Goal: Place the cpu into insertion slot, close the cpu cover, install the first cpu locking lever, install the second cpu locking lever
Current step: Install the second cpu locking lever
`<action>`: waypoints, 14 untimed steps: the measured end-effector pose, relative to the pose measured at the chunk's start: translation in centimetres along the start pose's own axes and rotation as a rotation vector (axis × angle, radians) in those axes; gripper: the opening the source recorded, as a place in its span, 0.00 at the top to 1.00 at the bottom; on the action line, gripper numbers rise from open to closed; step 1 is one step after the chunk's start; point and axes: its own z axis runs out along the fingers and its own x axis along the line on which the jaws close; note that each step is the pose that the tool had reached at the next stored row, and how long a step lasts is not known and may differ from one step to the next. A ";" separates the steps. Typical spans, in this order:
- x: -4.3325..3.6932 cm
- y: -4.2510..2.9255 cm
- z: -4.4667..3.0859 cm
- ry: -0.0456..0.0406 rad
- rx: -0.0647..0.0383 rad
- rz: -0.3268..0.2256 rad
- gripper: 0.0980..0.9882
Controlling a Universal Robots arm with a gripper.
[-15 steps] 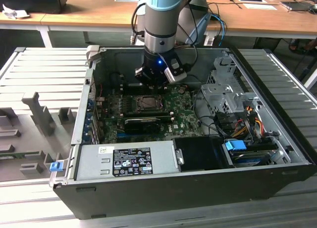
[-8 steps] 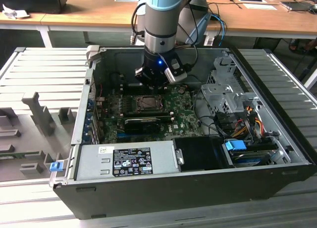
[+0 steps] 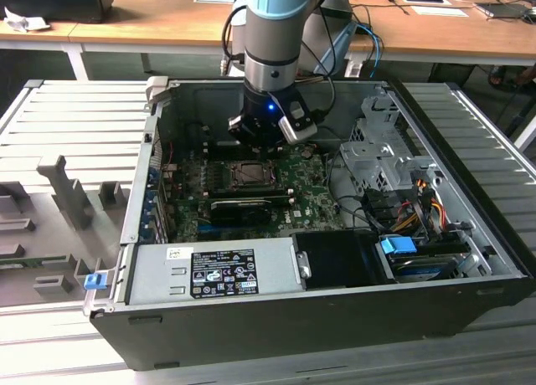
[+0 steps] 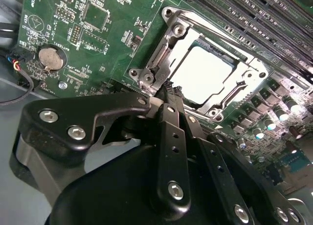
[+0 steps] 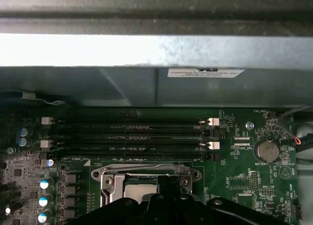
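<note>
A long wooden workbench (image 3: 151,21) runs across the back of the room in the exterior view, standing on white legs (image 3: 78,63). Papers (image 3: 440,10) and a few small items lie scattered over its top, with a dark box (image 3: 59,0) at the exterior view's left end. Nearer, a ribbed grey metal work surface (image 3: 71,109) spreads out to both sides, carrying grey moulded fixtures (image 3: 63,184) at the exterior view's left. The light is even and indoor, without strong shadows
</note>
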 end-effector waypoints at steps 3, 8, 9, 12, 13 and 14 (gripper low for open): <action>0.00 -0.15 -0.02 0.0000 0.000 0.000 0.99; 0.00 -0.37 -0.04 0.0000 0.000 0.000 0.99; 0.00 -0.41 -0.05 0.0001 0.000 0.000 0.99; 0.00 -0.75 -0.09 0.0001 0.000 0.000 0.99; 0.00 -0.86 -0.10 0.0000 0.000 0.000 0.99; 0.01 -0.88 -0.11 0.0000 0.000 0.000 0.99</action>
